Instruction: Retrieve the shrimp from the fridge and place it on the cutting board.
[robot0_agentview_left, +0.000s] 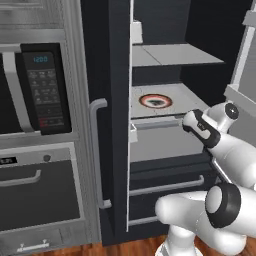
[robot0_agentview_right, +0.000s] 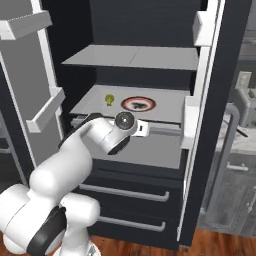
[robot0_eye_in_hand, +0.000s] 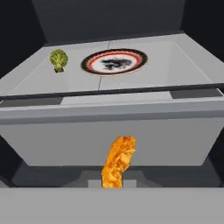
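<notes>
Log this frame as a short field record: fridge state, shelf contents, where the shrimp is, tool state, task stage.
fridge: door open, pale shelves and dark drawers exposed
middle shelf: plate with orange-red ring; yellow-green lump beside it, apart from it
shrimp: low in the hand view, in front of the shelf's edge, right at the tool
tool: in front of the middle shelf; fingers shut on the shrimp
task stage: shrimp at the fridge, not yet on a board
</notes>
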